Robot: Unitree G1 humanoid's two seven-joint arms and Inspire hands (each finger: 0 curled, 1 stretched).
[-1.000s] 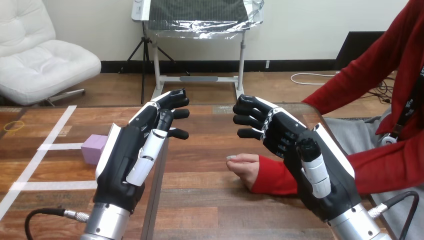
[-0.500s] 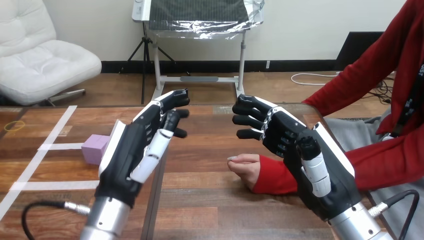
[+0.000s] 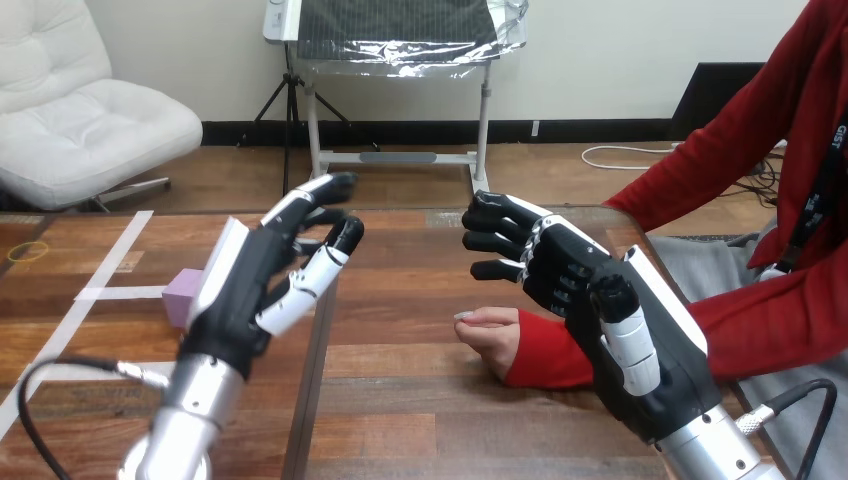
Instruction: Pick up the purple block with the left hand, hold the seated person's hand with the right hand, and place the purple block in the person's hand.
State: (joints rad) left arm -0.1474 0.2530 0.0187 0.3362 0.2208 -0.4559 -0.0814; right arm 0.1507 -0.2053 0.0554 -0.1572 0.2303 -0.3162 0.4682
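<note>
The left hand (image 3: 250, 290) hangs left of centre in the frame, its fingers loosely spread and slightly bent, holding nothing, the fingertips aimed toward the upper middle of the picture. Right at its left edge, partly hidden behind the white shell on its back, sits the purple block (image 3: 181, 296) on the wooden table (image 3: 420, 400), beside a strip of white tape (image 3: 118, 293). So the block lies to the left of the hand and a little lower, on the side of its back, while the fingers point away from it. By my reading the hand has to swing left and come down before the fingers can close on it. Too little of the block shows to tell its long axis. This arm is plainly the nearer one. The right hand (image 3: 585, 295) is at the right of the frame, well apart from the block, fingers relaxed and partly bent around nothing, tips toward the centre. Just below those fingertips the person's hand (image 3: 488, 335) rests on the table, loosely closed at the end of a red sleeve (image 3: 545, 355), apart from the robot's fingers.
</note>
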